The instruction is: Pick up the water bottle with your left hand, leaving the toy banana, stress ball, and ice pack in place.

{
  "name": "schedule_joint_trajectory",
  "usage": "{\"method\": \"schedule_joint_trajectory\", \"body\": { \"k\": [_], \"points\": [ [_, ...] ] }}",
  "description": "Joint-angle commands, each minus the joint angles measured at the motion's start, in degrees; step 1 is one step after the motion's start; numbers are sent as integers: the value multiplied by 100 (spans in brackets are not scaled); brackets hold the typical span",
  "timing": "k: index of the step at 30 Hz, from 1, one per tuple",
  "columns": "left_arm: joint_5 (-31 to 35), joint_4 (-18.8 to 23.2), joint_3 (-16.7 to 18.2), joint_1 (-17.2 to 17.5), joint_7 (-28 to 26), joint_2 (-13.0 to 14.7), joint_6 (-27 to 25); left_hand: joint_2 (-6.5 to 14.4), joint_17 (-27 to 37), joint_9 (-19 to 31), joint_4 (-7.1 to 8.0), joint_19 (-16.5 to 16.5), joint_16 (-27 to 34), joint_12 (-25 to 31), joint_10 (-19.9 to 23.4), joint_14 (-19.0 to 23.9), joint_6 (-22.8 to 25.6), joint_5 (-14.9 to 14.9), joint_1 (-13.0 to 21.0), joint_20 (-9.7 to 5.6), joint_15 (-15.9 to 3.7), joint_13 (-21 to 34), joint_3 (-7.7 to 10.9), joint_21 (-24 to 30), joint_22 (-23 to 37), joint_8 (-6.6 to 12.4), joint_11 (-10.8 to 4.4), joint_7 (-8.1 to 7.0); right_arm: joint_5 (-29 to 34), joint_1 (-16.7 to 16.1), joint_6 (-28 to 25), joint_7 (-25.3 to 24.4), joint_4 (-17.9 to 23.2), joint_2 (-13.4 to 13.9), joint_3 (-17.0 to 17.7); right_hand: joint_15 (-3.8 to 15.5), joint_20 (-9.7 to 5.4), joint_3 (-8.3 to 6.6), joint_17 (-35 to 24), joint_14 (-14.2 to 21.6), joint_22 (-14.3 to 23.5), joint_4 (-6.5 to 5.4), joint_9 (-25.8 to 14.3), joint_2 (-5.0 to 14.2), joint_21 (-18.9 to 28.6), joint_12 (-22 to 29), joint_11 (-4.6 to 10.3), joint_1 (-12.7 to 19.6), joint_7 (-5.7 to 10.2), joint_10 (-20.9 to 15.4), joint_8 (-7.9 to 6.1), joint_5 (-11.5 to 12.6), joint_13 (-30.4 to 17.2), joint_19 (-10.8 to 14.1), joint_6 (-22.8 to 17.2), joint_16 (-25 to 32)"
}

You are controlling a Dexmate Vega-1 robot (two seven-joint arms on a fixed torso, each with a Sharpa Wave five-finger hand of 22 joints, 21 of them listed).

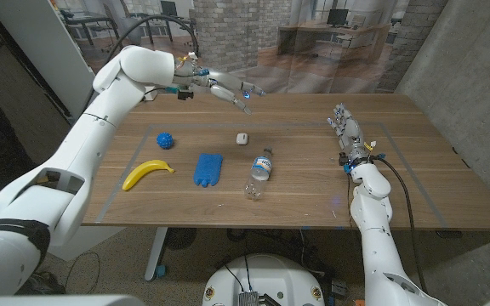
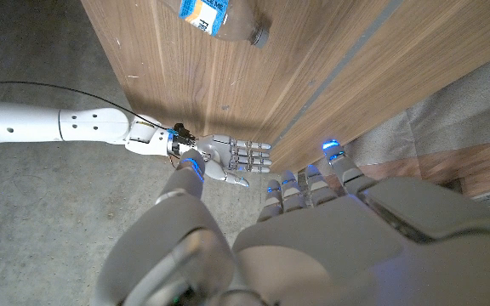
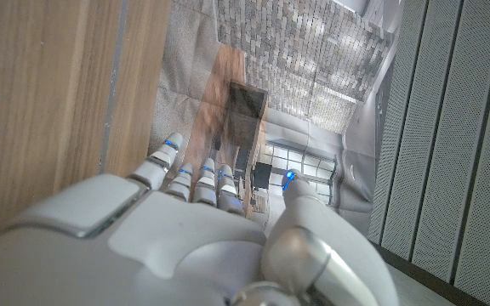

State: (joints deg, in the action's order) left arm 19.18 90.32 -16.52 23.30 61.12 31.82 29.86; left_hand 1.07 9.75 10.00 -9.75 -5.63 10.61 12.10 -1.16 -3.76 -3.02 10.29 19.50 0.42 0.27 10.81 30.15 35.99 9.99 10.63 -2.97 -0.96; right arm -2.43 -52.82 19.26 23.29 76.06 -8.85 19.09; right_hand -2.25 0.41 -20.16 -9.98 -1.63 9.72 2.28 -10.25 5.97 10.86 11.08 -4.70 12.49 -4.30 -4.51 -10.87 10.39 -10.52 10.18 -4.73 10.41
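The clear plastic water bottle (image 1: 262, 165) with a blue-and-white label lies on its side near the middle of the wooden table (image 1: 415, 183), untouched by either hand. In the left wrist view the clear plastic water bottle (image 2: 218, 17) is cut off by the frame edge; only its neck end and part of the label show, and the dark lettering on that label is too cropped to read. Toward the table's near edge lies its clear, unlabelled end. A small pale block (image 1: 242, 137) sits beyond the bottle; what it is cannot be made out.

The flat blue ice pack (image 1: 207, 169) lies just left of the bottle, the yellow toy banana (image 1: 147, 172) farther left, and the blue stress ball (image 1: 166, 140) beyond them.

The left hand (image 1: 232, 91) hangs in the air above the table's far side, well apart from the bottle, its fingers (image 2: 334, 166) stretched out and released, holding nothing. The right hand (image 1: 348, 132) is held above the table's right part, fingers extended and apart, empty; in its own wrist view the fingers (image 3: 196, 178) reach along the wood, their tips hidden behind the knuckles.
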Motion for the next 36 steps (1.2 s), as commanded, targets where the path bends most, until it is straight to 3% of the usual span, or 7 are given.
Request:
{"method": "schedule_joint_trajectory", "body": {
  "k": [1, 29, 31, 33, 36],
  "points": [
    [45, 12, -151, -321, 414, 10, 247, -23, 10, 18, -19, 17, 0, -1, 6, -28, -51, 16, 87, 13, -18, 9, 6, -18, 26, 3, -8, -40, -18, 95, 298, -122, -109, 39, -109, -25, 8, 11, -28, 52, 18, 31, -26, 7, 43, 27, -8, 5, -9, -58, -38, 4, -18, 59, -67, 54],
    [347, -145, -834, -1240, 1374, -239, 1060, -227, 14, 19, -87, 125, 14, 19, 82, 22, 22, 116, 470, 56, -26, 15, -8, -96, 21, 60, -71, -253, -87, 93, 511, -346, -276, 75, -184, -45, 18, 40, -39, 69, 20, 17, -27, 0, 44, 28, -14, -49, -16, -87, -35, 4, -18, 67, -94, 56],
    [388, -165, -858, -1284, 1366, -270, 1174, -259, 15, 19, -88, 155, 31, 25, 101, 68, 38, 131, 525, 86, -18, 16, -13, -101, 21, 68, -70, -259, -95, 106, 526, -350, -302, 80, -184, -40, 16, 41, -40, 69, 20, 15, -27, 3, 44, 29, -15, -52, -15, -92, -35, 4, -19, 68, -96, 56],
    [450, -163, -886, -1327, 1365, -300, 1271, -340, 19, 20, -82, 219, 62, 41, 156, 185, 81, 169, 678, 234, 3, 20, -26, -119, 25, 84, -70, -291, -99, 117, 539, -359, -327, 83, -183, -37, 19, 44, -41, 70, 21, 11, -27, 2, 44, 29, -11, -61, -14, -92, -34, 4, -19, 68, -97, 56],
    [457, -208, -939, -1407, 1427, -353, 1343, -378, 21, 21, -76, 245, 64, 58, 210, 220, 151, 190, 768, 260, 2, 22, -31, -135, 28, 107, -82, -298, -107, 121, 548, -367, -350, 90, -178, -38, 19, 44, -40, 72, 21, 11, -27, 1, 44, 28, -2, -64, -18, -93, -35, 5, -19, 69, -104, 55]
  ]
}}
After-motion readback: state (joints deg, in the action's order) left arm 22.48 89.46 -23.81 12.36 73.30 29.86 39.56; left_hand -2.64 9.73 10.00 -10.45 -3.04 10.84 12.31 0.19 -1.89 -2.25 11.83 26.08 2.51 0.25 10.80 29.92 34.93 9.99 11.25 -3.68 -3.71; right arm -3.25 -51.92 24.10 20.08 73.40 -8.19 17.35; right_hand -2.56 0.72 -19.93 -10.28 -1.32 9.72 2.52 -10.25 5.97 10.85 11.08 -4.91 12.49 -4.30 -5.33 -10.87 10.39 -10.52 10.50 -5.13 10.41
